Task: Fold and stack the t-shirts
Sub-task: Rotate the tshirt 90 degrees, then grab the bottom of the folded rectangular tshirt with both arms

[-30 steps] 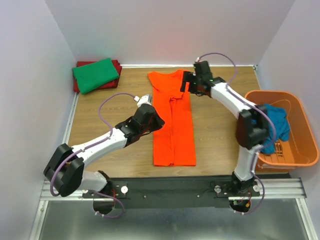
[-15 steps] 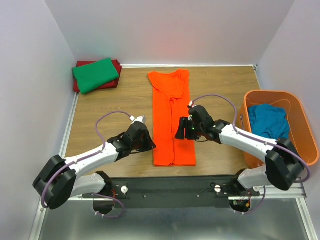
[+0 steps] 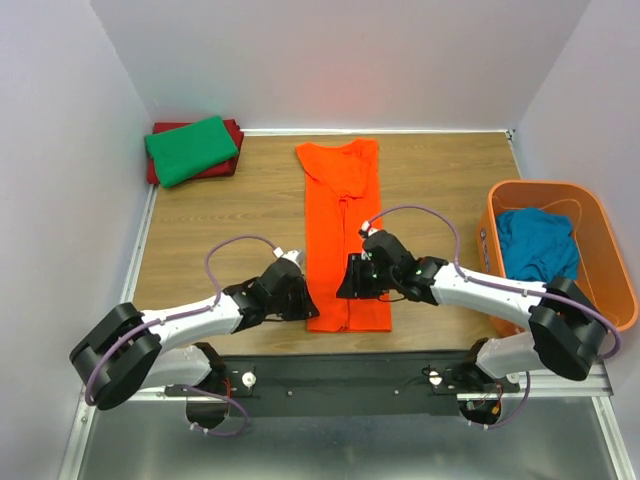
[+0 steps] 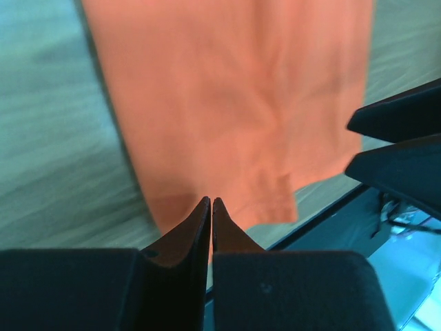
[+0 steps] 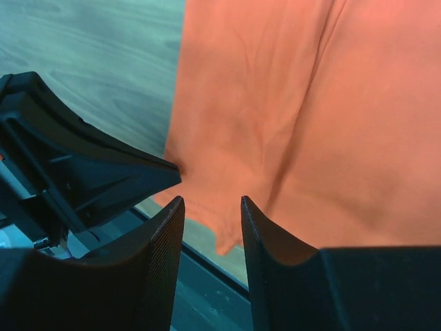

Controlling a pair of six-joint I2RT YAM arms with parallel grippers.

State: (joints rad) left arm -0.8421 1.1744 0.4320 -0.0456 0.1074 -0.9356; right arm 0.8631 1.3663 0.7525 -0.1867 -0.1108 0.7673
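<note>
The orange t-shirt (image 3: 345, 230) lies flat as a long narrow strip down the middle of the table, collar at the far end. My left gripper (image 3: 306, 306) is shut, and its tips (image 4: 211, 201) rest at the near left corner of the orange cloth (image 4: 234, 103); whether any cloth is pinched does not show. My right gripper (image 3: 346, 284) hovers over the near hem (image 5: 289, 103). Its jaws (image 5: 212, 200) stand partly open with nothing between them. A green t-shirt (image 3: 190, 148) lies folded on a dark red one (image 3: 233, 129) at the back left. A teal t-shirt (image 3: 538, 245) sits bunched in the basket.
The orange plastic basket (image 3: 604, 300) stands at the right edge of the table. White walls close in the left, back and right sides. The black base rail (image 3: 350, 375) runs along the near edge, just past the shirt's hem. Both grippers are close together there.
My right arm swung from the collar end down to the near hem, and its jaws narrowed. My left gripper slid nearer, to the shirt's near left corner, and stayed shut.
</note>
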